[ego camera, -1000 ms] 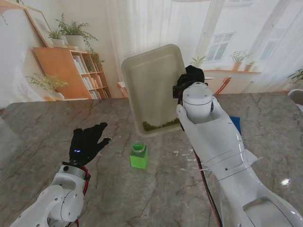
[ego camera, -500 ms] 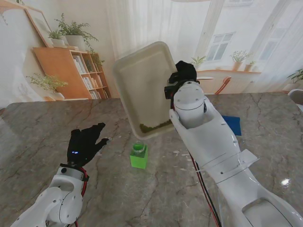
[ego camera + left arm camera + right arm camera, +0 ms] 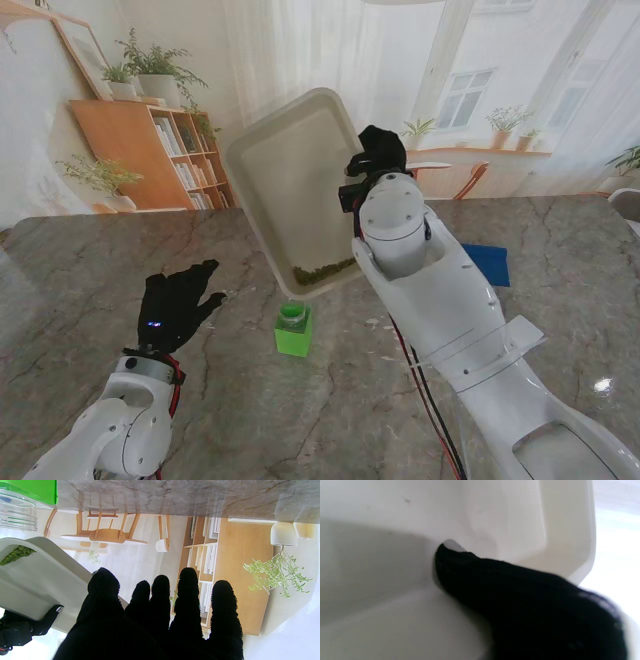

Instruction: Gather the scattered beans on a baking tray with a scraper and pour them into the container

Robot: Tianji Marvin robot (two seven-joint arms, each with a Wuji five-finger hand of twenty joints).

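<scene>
My right hand's fingers (image 3: 520, 592) are clamped on the edge of the tray (image 3: 290, 190), which my right hand (image 3: 375, 155) holds steeply tilted in the air over the marble table (image 3: 80, 270). My left hand (image 3: 175, 300) hovers empty, fingers spread, well apart from it. The green container (image 3: 293, 330) stands just under the tray's low corner, where the beans (image 3: 322, 271) have piled.

Legible text, labels, brands, numbers, signs: none, neither on the tilted cream plastic baking tray (image 3: 290, 190) nor on the green square container (image 3: 293, 332).
</scene>
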